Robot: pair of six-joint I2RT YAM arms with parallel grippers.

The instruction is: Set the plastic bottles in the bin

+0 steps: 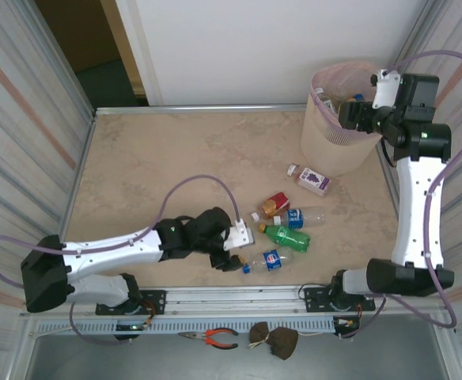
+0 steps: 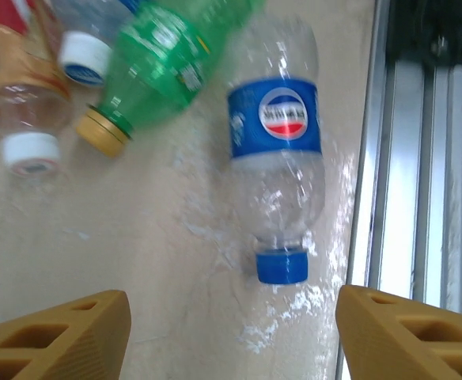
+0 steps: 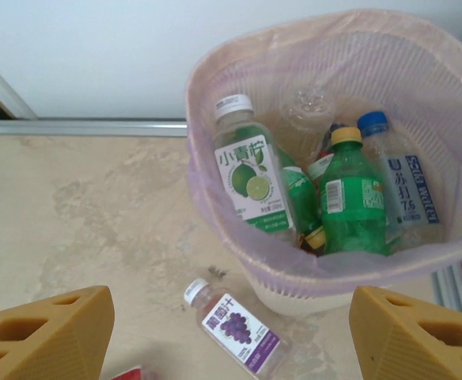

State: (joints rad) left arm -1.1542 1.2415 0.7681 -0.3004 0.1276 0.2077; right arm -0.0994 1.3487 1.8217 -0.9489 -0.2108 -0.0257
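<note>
At the near edge of the table (image 1: 152, 150), a little right of its middle, a blue-labelled bottle (image 2: 277, 127) of clear plastic lies on its side, its blue cap pointing at the left claw (image 2: 227, 317). That claw stands part open, its yellow fingers (image 2: 57, 340) either side of the cap but short of it, gripping nothing. Just beyond lies a green bottle (image 2: 164, 59) with a yellow cap, then a second clear bottle (image 1: 304, 216) and a red-labelled bottle (image 1: 274, 204), all close together. A purple-labelled bottle (image 3: 235, 326) lies apart from them, just beside the foot of the bin (image 3: 215, 71). The bin stands at the table's far right corner, its pink liner folded over the rim. Inside are several bottles, among them a lime-labelled bottle (image 3: 247, 178), a dark green bottle (image 3: 355, 198) and a blue-capped bottle (image 3: 401, 186). The right claw (image 3: 231, 305) hangs over the bin's rim, wide and with nothing in it. Red-handled pliers (image 1: 215, 338) lie on the ledge below the table's near edge
</note>
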